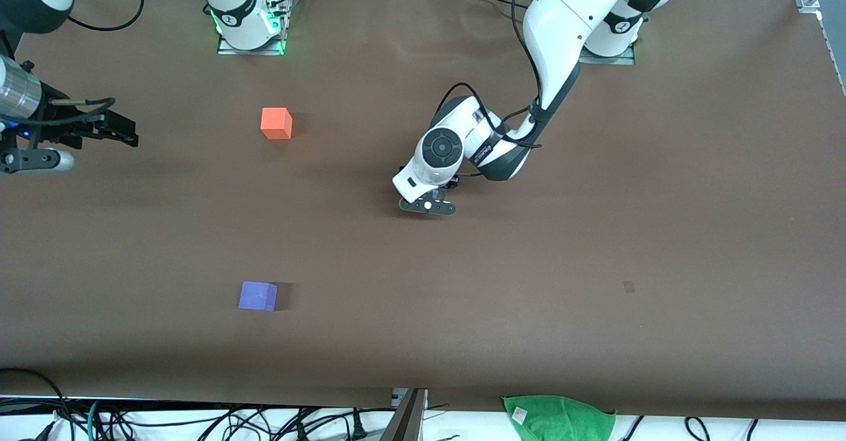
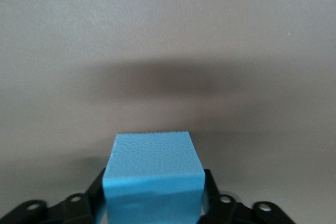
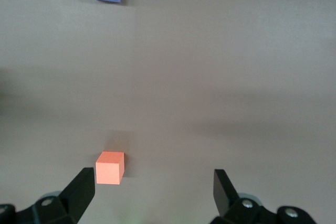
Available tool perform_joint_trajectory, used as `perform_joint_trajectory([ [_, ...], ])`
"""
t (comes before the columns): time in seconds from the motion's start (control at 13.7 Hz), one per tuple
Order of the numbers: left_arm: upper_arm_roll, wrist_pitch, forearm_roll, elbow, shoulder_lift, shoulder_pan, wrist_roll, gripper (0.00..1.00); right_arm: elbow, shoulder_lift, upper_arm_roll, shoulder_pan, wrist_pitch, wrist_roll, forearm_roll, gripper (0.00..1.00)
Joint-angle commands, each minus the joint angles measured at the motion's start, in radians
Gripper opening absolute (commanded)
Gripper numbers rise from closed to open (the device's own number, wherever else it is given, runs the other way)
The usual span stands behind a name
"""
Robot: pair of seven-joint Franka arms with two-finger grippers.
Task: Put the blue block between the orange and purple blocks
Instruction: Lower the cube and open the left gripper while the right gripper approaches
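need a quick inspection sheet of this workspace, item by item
surface: brown table, small dark mark toward the left arm's end.
job's things: blue block sits between the left end effector's fingers; orange block and purple block stand apart on the table, the purple one nearer the front camera, with a bare gap between them.
clutter: green cloth at the table's near edge.
grippers: left end effector is low over mid-table, fingers flanking the blue block; right end effector waits open at the right arm's end of the table.
cables: black cables run along the left arm, more tangled below the near edge.
surroundings: metal framing at the table corner.
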Motion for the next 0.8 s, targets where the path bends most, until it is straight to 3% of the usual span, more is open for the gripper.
perform_joint_trajectory([
  [0.0, 0.001, -0.062, 0.021, 0.028, -0.026, 0.006, -0.038, 1.0, 0.012, 0.031, 0.005, -0.011, 0.004, -0.015, 0.0, 1.0],
  [0.44, -0.002, -0.302, 0.011, 0.031, -0.225, 0.058, -0.031, 1.0, 0.012, 0.073, 0.015, 0.02, 0.047, 0.055, 0.017, 1.0],
  [0.73, -0.013, -0.439, 0.007, 0.032, -0.339, 0.178, 0.027, 1.0, 0.012, 0.102, 0.017, 0.147, 0.083, 0.285, 0.045, 1.0],
])
